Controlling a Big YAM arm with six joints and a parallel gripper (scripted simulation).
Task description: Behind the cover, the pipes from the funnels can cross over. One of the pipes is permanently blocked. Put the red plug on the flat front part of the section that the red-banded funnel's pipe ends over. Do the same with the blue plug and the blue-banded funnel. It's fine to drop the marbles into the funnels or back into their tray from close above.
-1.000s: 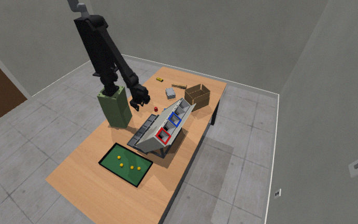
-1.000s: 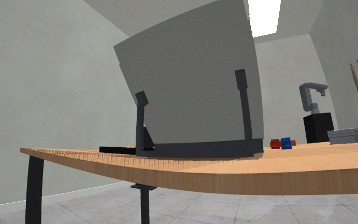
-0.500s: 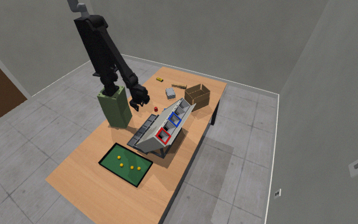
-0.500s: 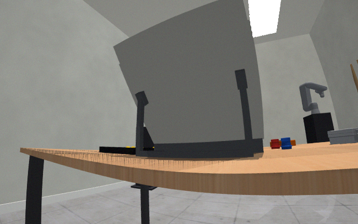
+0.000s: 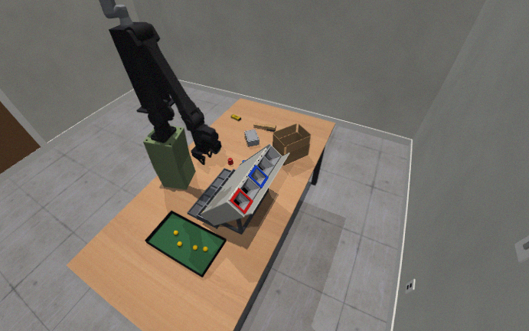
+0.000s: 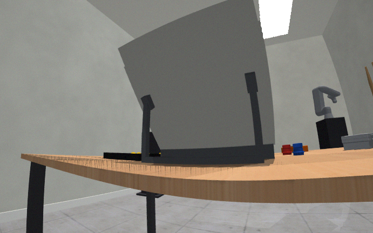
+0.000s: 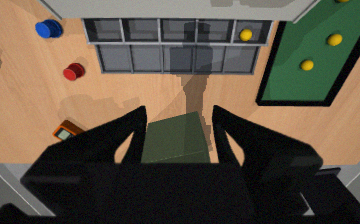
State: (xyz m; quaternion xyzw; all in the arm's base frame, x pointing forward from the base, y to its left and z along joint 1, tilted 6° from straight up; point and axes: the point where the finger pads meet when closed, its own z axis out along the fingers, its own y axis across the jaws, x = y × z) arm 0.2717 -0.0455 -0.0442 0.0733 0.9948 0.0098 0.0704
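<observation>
My gripper [image 5: 202, 158] hangs open and empty above the table, beside the green pedestal [image 5: 169, 160]; in the wrist view its fingers frame only the pedestal top. The red plug [image 7: 74, 71] and the blue plug [image 7: 48, 28] stand on the table left of the sectioned rack [image 7: 178, 45]. One yellow marble [image 7: 245, 34] lies in the rack's rightmost back section. The red-banded funnel [image 5: 240, 200] and the blue-banded funnel [image 5: 258, 176] sit on top of the grey cover. The green tray [image 5: 185, 243] holds several yellow marbles.
A cardboard box [image 5: 291, 142], a grey case [image 5: 251, 138] and a small yellow item [image 5: 235, 117] lie at the far end of the table. A small orange object [image 7: 66, 131] lies near the pedestal. The cover's back [image 6: 202, 87] hides the pipes.
</observation>
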